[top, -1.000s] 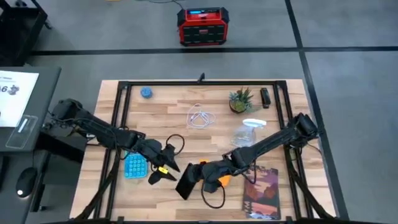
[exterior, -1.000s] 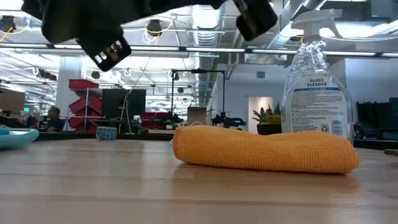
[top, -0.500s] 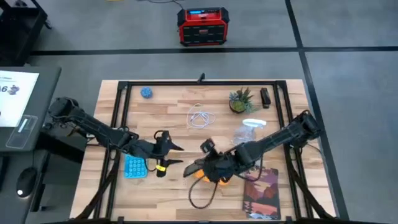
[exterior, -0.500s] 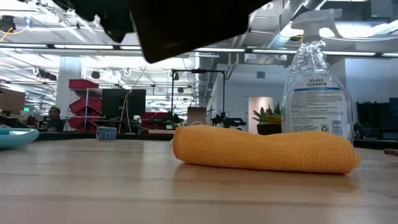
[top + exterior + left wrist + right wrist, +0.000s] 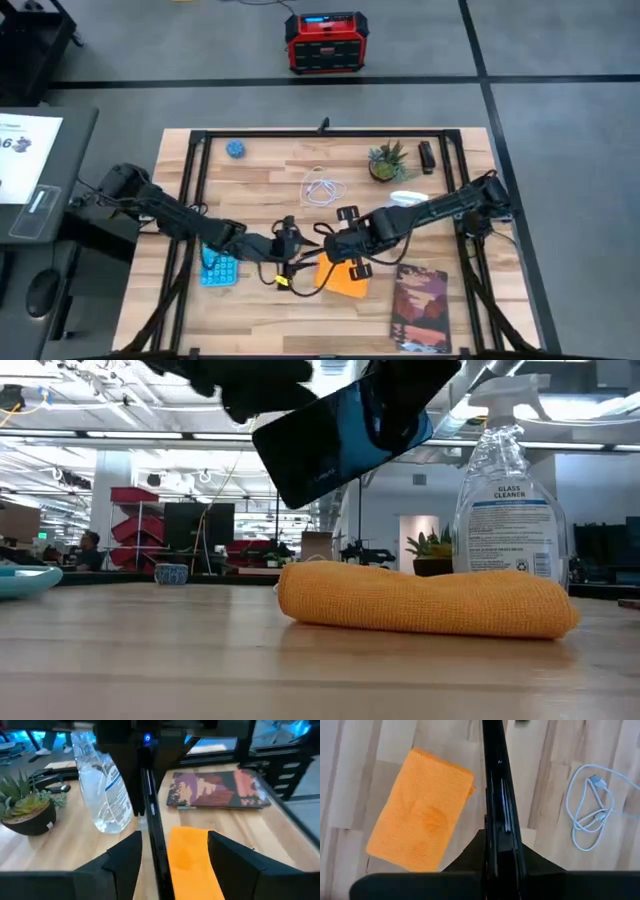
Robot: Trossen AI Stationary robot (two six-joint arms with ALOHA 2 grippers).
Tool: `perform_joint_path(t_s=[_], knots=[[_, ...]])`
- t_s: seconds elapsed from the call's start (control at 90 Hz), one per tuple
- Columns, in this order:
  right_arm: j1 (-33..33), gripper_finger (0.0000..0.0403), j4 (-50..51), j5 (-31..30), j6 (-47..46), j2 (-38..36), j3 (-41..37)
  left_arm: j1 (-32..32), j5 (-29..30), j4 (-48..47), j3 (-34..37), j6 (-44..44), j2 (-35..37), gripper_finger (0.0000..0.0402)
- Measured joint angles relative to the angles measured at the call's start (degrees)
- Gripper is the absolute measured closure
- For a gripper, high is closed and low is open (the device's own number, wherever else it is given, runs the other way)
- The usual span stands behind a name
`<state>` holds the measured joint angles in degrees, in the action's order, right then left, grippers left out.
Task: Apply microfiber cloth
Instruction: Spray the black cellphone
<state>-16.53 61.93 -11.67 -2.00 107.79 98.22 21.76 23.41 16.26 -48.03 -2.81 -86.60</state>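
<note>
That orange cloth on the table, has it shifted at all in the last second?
No. In the low view the microfiber cloth lies in the same spot in front of the glass cleaner bottle as before.

1. Microfiber cloth (image 5: 344, 277): plain orange-yellow, fine woven texture.
2. Smartphone (image 5: 340, 435): glossy black.
3. Book (image 5: 421, 305): dark reddish, patterned cover.
4. Calculator (image 5: 216, 269): blue.
5. Counter (image 5: 270, 190): pale wood planks.
6. Cable (image 5: 592, 815): white.

A matt, woven orange microfiber cloth (image 5: 425, 603) is laid on a pale wooden table (image 5: 150, 660), beneath a glossy black smartphone (image 5: 340, 435).
</note>
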Motion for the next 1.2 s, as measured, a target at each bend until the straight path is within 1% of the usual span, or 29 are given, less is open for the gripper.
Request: perform_joint_path(t_s=[0.156, 0.256, 0.378, 0.556, 0.6, 0.722, 0.889, 1.0, 1.111, 1.167, 1.2], knots=[[0.17, 0.0387, 0.68, 0.37, 0.04, 2.06, -0.07, -1.44, 0.20, -7.62, -5.47, -0.12, -5.00, 0.0203], [0.04, 0.0387, 1.69, 0.31, 0.29, 2.49, -0.07, -1.66, 0.16, -12.39, -8.23, -0.75, -7.09, 0.0223], [0.02, 0.0387, 0.91, 0.24, 0.76, 3.28, -0.01, -1.83, -0.20, -16.95, -10.09, -1.87, -8.18, 0.0274], [0.17, 0.0376, -0.72, 0.03, 0.79, 3.27, -0.07, -2.23, 0.52, -19.56, -9.97, -4.60, -8.16, 0.0374], [0.15, 0.0372, -1.02, 0.01, 1.30, 3.28, -0.08, -2.27, 0.74, -19.87, -9.83, -4.78, -8.16, 0.0387], [0.17, 0.0355, -1.75, -0.22, 2.53, 3.27, -0.10, -1.92, 4.08, -21.07, -9.86, -6.44, -8.16, 0.0391], [0.17, 0.0311, -0.84, -0.08, 3.57, 2.85, -0.07, -0.80, 7.85, -23.59, -9.43, -9.93, -8.16, 0.0396], [0.15, 0.0281, 0.08, -0.19, 3.24, 2.33, -0.03, -0.08, 9.03, -22.20, -6.46, -13.10, -7.03, 0.0396], [-0.20, 0.0260, 0.62, -0.88, 0.89, 1.70, 0.10, 1.95, 13.81, -19.00, -2.05, -16.35, -4.09, 0.0396], [-0.98, 0.0253, 2.29, -0.15, 0.53, 0.98, -0.59, 3.07, 17.38, -17.16, 0.74, -17.89, -1.83, 0.0396], [-1.66, 0.0251, 1.49, 0.12, 0.52, 0.57, -1.30, 3.60, 19.15, -15.01, 2.32, -18.62, -0.27, 0.0396]])
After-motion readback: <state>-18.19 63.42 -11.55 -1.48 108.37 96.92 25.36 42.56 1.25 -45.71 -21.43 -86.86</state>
